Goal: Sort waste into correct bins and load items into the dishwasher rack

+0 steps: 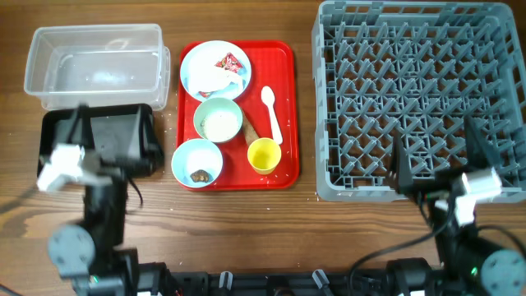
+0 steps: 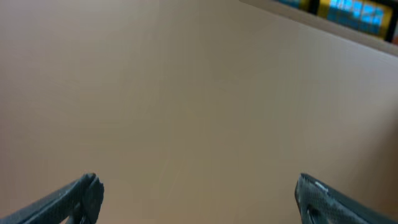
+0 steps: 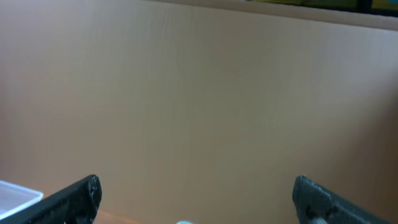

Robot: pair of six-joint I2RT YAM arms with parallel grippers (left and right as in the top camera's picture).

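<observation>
On the red tray, a pale blue plate (image 1: 200, 72) holds a crumpled white napkin with a red wrapper (image 1: 228, 66). Below it are a pale green bowl (image 1: 218, 120) with white crumbs and a pale blue bowl (image 1: 196, 161) with brown lumps. A brown sausage piece (image 1: 250, 129), a white spoon (image 1: 272, 112) and a yellow cup (image 1: 264, 155) lie beside them. The clear tub (image 1: 94, 64) and black tray (image 1: 136, 140) are at the left, and the grey rack (image 1: 419, 99) is at the right. My left gripper (image 1: 111, 131) (image 2: 198, 186) is open and empty over the black tray. My right gripper (image 1: 440, 156) (image 3: 196, 190) is open and empty over the rack's front edge.
The flat red tray (image 1: 288, 99) sits between the bins and the rack. White crumbs are scattered on the wooden table (image 1: 271, 222) near the tray's left edge. Both wrist views show mostly a plain tan wall beyond the fingers.
</observation>
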